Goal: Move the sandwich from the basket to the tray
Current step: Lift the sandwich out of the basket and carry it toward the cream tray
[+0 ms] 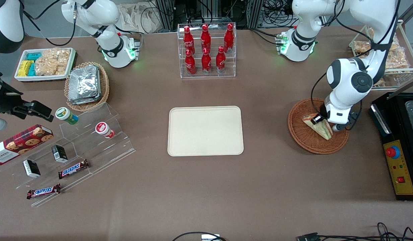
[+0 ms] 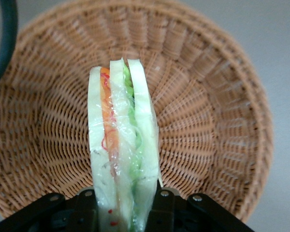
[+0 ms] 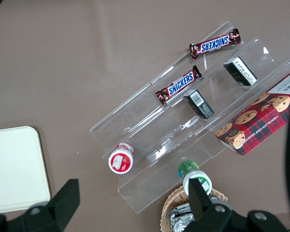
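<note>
Brown woven basket [image 2: 208, 121]; sandwich [image 2: 123, 145] white bread, orange, green filling; cream tray [image 1: 205, 131]; black gripper [image 2: 122, 209] over basket; brown desk [image 1: 206, 194].

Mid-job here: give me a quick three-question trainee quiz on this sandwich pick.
1. True or false: the sandwich already lies on the tray.
2. The gripper is: A) open above the tray, B) shut on the sandwich over the basket, C) open beside the bottles.
3. Fill in: the tray holds ___ items.

Key: 1 false; 2 B; 3 no.
</note>
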You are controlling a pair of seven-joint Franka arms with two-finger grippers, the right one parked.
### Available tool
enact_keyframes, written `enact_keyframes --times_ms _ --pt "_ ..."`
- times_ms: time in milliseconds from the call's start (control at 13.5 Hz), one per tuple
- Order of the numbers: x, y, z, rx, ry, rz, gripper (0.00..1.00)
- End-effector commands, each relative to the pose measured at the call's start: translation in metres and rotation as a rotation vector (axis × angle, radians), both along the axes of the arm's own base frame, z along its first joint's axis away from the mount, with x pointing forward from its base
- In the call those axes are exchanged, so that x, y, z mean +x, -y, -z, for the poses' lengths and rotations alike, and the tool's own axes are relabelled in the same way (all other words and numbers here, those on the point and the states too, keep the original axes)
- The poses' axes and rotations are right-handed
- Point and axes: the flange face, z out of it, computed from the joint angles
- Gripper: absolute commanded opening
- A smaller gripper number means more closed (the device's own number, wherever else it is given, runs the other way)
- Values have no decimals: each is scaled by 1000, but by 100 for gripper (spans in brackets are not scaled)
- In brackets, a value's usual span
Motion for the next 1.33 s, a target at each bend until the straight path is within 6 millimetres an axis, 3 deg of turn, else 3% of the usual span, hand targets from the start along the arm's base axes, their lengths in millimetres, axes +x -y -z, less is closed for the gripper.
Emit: enact_keyframes --times_ms 0,295,443,591,886,1255 --pt "11 9 -44 51 5 63 0" --pt "36 37 -110 74 -47 182 0" --pt "44 63 -134 70 -44 218 0" --pt "45 101 -150 71 -22 286 0" --pt "36 176 -162 59 20 420 0" --pt "17 265 -150 40 36 602 0"
